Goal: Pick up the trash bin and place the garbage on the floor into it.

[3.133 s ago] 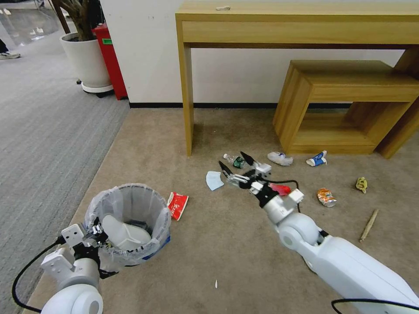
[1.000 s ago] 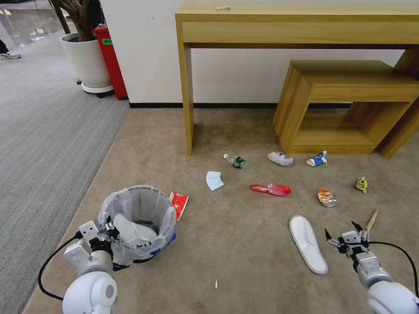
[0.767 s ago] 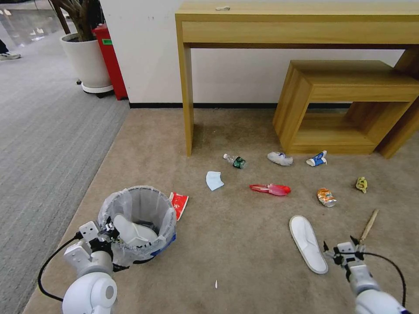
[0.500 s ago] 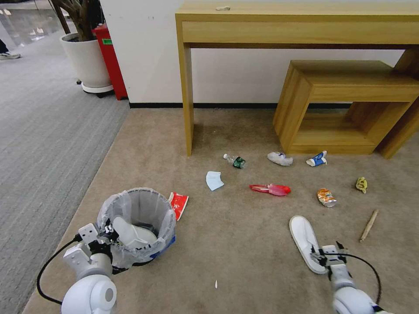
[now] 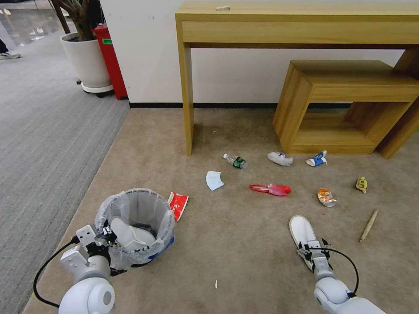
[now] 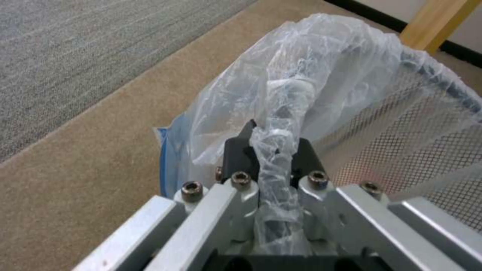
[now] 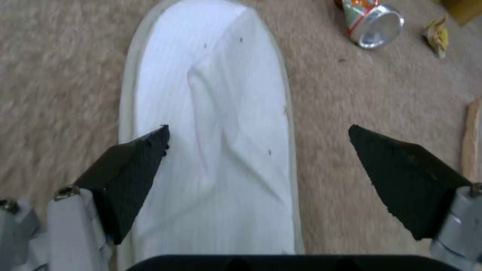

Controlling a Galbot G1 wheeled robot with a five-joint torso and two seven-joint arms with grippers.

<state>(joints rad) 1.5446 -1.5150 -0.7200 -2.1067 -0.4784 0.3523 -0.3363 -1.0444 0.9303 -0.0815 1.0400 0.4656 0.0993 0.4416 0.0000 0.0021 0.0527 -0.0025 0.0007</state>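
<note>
Right gripper (image 7: 256,150) is spread wide, poised low over the white slipper (image 7: 211,124), which lies flat on the beige carpet floor (image 5: 235,244). The slipper is judged light, soft and floppy; a pinch across the folded upper or an edge is favoured. Left gripper (image 6: 273,158) is pinched on the bag-lined rim of the trash bin (image 5: 135,222), held at the near left.

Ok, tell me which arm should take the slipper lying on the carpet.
The right. Its pincer hangs open directly over the white slipper, fingers spread to either side of its right edge. The left pincer is shut on the trash bin rim and bag, so it is occupied.
</note>
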